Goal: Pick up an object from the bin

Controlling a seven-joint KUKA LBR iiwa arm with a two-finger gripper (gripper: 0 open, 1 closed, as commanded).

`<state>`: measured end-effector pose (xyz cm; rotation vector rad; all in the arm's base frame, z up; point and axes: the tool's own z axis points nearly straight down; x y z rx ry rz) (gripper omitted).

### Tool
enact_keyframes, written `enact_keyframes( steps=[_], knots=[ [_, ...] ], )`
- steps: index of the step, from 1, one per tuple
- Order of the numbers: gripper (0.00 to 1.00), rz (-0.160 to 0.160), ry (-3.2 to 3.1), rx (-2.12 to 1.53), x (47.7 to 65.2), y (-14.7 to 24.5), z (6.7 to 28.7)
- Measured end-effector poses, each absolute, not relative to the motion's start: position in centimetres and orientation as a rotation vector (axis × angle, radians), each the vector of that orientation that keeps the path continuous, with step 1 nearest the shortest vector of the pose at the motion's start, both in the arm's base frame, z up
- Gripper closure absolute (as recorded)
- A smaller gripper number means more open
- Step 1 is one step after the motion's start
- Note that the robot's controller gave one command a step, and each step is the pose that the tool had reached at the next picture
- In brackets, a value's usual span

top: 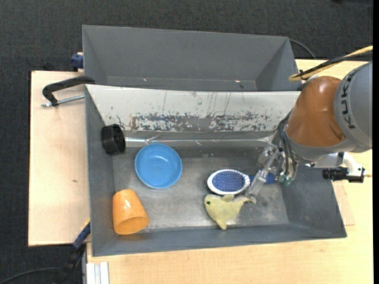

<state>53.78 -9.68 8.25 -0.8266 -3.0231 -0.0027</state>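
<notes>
1. We see a glossy orange wrist cover point(317, 111) and the cables under it hiding the right wall of the grey metal bin point(177, 209) and part of its floor. The gripper point(253, 193) reaches down from there as a thin, clear, see-through shape. We cannot tell whether it is open or closed, nor whether it touches anything.
2. Its tip lies just beside the right rim of the head of a white-rimmed hairbrush with a speckled blue bristle pad. It also lies just beside the right end of a pale yellow, soft-looking lump of irregular shape point(223, 210).
3. We cannot make out what kind of thing the lump is. It lies near the bin's near wall, right of the middle, and looks limp and matte.
4. A smooth round blue plastic bowl point(158, 165) stands upright left of the middle, well apart from the gripper.
5. A translucent orange plastic cup point(128, 212) lies on its side by the near left corner.
6. A short black cylinder point(112, 139) rests at the far left corner.
7. The bin's far wall is scratched and flecked.
</notes>
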Motion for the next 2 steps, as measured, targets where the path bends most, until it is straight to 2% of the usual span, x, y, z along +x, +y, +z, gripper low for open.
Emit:
enact_keyframes(
  steps=[1,2],
  knots=[
    [1.0,-0.001,-3.03,-0.832,54.0,-9.9,8.7],
    [1.0,-0.002,-3.037,-0.849,54.9,-10.0,21.1]
  ],
)
